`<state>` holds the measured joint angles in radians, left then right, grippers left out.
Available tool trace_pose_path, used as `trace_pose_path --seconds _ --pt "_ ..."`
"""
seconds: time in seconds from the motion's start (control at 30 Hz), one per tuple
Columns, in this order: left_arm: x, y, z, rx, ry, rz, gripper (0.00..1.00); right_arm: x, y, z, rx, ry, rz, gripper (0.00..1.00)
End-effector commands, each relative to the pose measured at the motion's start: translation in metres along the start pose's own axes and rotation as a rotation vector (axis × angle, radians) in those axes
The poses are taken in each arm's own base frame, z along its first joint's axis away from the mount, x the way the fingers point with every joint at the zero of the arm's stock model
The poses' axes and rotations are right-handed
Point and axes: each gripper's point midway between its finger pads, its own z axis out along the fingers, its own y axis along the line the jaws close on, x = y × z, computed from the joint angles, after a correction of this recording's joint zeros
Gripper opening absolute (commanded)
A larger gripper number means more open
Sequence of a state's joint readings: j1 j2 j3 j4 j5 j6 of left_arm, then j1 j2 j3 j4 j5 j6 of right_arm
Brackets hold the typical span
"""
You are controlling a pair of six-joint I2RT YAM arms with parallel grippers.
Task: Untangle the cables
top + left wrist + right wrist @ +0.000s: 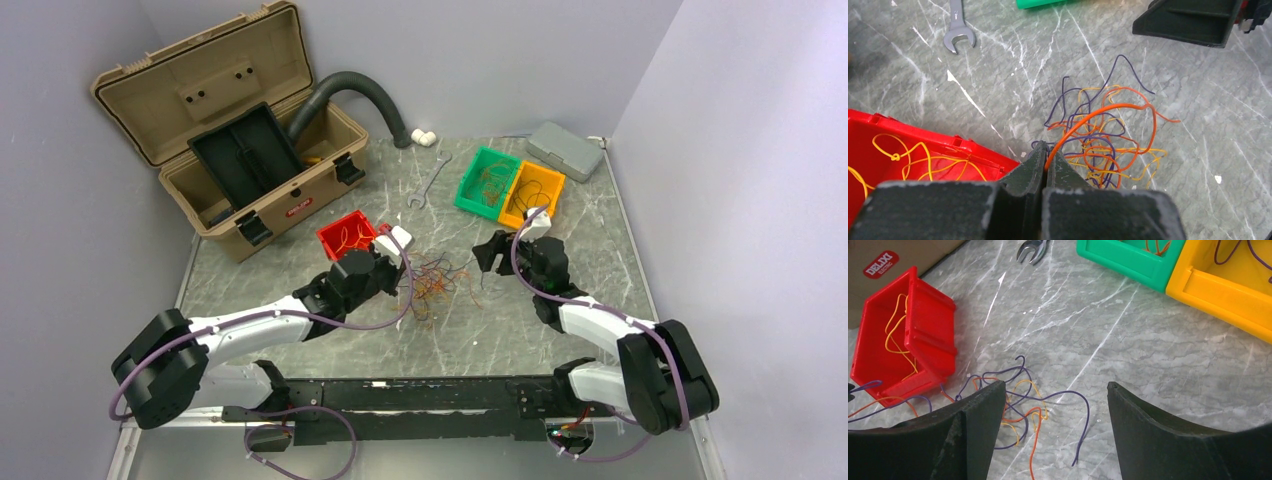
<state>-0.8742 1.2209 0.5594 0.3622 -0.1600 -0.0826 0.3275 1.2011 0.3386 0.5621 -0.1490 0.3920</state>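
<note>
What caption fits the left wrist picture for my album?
Left gripper pinches one orange wire from the cable tangle beside a red bin.

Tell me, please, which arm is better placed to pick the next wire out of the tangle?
The right, probably. The left gripper is shut on an orange wire, so it is occupied. The right gripper is open beside the tangle, with a loose purple wire below the gap between its fingers.
</note>
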Motion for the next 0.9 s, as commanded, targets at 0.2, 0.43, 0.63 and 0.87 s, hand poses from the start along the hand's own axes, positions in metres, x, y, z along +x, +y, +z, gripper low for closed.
trace_pose_path --seconds 0.2,0.43,0.63,0.87 --pt "-0.023 -0.021 -0.005 0.118 -0.115 0.005 0.0 0.002 0.035 0.016 -0.172 0.02 -0.009 0.68" --pt "-0.028 -0.022 -0.012 0.13 -0.143 0.02 0.0 0.026 0.053 0.033 -0.225 0.141 -0.039 0.68" --pt "-0.028 -0.016 -0.015 0.102 -0.15 0.024 0.0 0.035 0.086 0.026 -0.342 0.164 -0.12 0.79" --pt "-0.028 -0.009 -0.014 0.062 -0.146 0.017 0.0 0.031 0.107 -0.004 -0.459 0.092 -0.172 0.76"
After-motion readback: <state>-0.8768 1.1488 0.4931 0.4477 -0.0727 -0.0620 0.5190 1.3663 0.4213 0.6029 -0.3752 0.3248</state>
